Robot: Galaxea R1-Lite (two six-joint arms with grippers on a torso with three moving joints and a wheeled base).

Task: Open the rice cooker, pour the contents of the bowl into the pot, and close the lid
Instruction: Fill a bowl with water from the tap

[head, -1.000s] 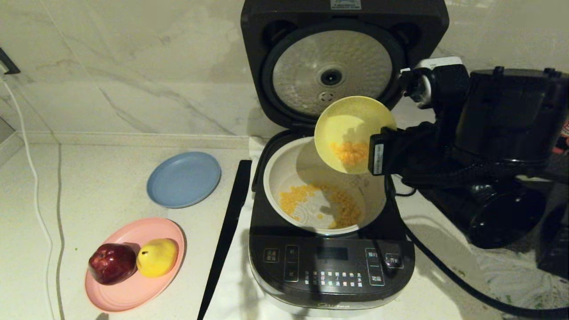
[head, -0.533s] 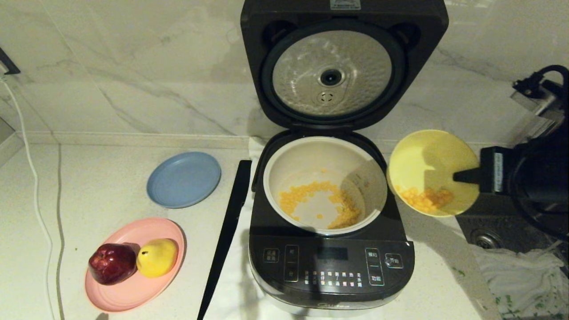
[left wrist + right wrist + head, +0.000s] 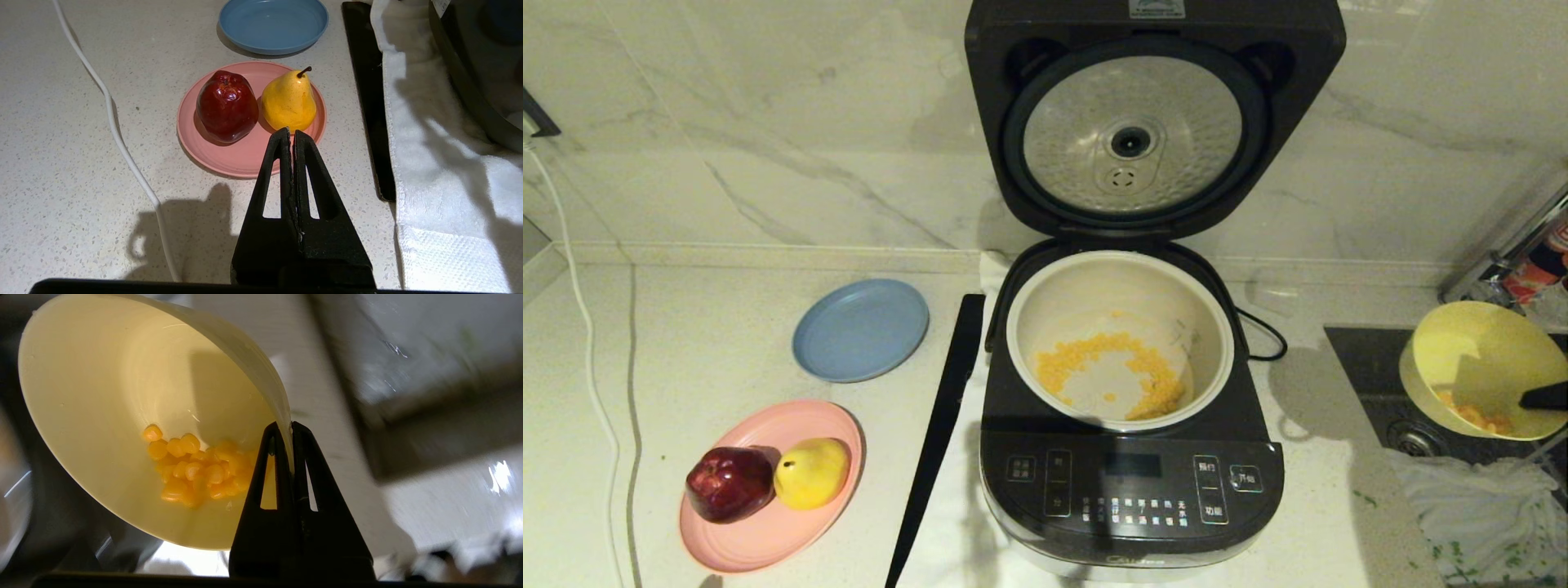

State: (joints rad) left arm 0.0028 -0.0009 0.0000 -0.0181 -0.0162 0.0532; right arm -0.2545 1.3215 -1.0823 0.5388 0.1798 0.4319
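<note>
The rice cooker [image 3: 1131,490] stands with its lid [image 3: 1131,122] swung up, silver plate facing me. Its cream pot [image 3: 1094,298] holds a scatter of yellow kernels [image 3: 1066,363]. Far right of the cooker, above a dark sink, the pale yellow bowl [image 3: 1478,359] hangs with some contents [image 3: 1474,416] still inside. My right gripper [image 3: 291,426] is shut on the bowl [image 3: 122,396] rim, kernels [image 3: 196,469] pooled beside it. My left gripper [image 3: 291,130] is shut and holds nothing, hovering over the counter near the pink plate.
A blue plate [image 3: 860,329] and a pink plate [image 3: 768,539] with a red apple [image 3: 729,483] and yellow pear [image 3: 810,472] lie left of the cooker. A black strip [image 3: 939,433] runs beside it. A white cloth [image 3: 1486,506] lies by the sink [image 3: 1372,367].
My right gripper has carried the bowl from above the pot to the far right, over the sink, levelling it. The right arm has almost left the head view.
</note>
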